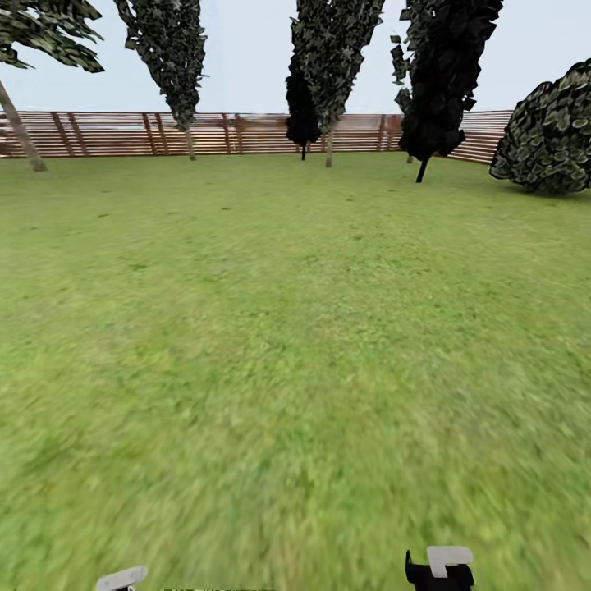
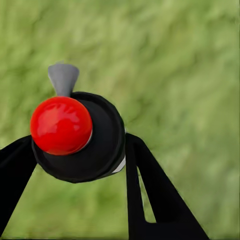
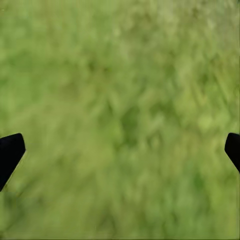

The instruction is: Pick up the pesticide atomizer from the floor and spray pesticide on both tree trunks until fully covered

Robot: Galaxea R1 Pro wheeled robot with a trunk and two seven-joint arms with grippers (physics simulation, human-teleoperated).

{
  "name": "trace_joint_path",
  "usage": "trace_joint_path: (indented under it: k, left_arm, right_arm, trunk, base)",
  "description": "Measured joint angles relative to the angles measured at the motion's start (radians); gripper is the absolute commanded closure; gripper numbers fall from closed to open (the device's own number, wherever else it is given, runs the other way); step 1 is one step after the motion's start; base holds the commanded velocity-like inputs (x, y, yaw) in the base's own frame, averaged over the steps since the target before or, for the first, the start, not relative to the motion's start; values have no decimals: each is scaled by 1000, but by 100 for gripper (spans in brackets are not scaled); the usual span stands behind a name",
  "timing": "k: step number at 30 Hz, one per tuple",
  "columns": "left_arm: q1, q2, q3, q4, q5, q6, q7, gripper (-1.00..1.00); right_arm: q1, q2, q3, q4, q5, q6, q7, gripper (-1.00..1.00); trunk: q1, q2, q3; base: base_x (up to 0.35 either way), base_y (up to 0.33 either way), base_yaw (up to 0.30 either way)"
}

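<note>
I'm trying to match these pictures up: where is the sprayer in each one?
Head view: unclear; the pale tip at the bottom-left edge might be it.
Left wrist view: sprayer centre-left, clamped in the left gripper.
Right wrist view: lawn between the right gripper's spread fingers.
Shared landmark: the lawn.

One atomizer, two claws

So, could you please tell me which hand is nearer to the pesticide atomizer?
Left. The left hand has its fingers on either side of the pesticide atomizer, holding it over the grass. The right hand is open with just lawn beneath.
</note>
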Motion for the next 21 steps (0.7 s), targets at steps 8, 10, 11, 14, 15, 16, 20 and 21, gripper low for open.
trace_joint_path:
  k: [8, 10, 11, 14, 15, 16, 20, 21]
  left_arm:
    - [0, 0, 0, 0, 0, 0, 0, 100]
    - [0, 0, 0, 0, 0, 0, 0, 100]
    - [0, 0, 0, 0, 0, 0, 0, 100]
    - [0, 0, 0, 0, 0, 0, 0, 100]
    - [0, 0, 0, 0, 0, 0, 0, 100]
    - [0, 0, 0, 0, 0, 0, 0, 100]
    - [0, 0, 0, 0, 0, 0, 0, 100]
    - [0, 0, 0, 0, 0, 0, 0, 100]
  right_arm:
    - [0, 0, 1, 0, 0, 0, 0, -100]
    - [0, 0, 1, 0, 0, 0, 0, -100]
    - [0, 0, 1, 0, 0, 0, 0, -100]
    - [0, 0, 1, 0, 0, 0, 0, -100]
    - [0, 0, 1, 0, 0, 0, 0, -100]
    - [0, 0, 1, 0, 0, 0, 0, -100]
    - [0, 0, 1, 0, 0, 0, 0, -100]
    - [0, 0, 1, 0, 0, 0, 0, -100]
  trunk:
    - [0, 0, 3]
    - [0, 0, 3]
    - [0, 0, 3]
    - [0, 0, 3]
    - [0, 0, 3]
    - [0, 0, 3]
    - [0, 0, 3]
    - [0, 0, 3]
  base:
    - [0, 0, 276]
    - [0, 0, 277]
    - [0, 0, 279]
    - [0, 0, 282]
    - [0, 0, 284]
    - [0, 0, 284]
    - [0, 0, 285]
    - [0, 0, 285]
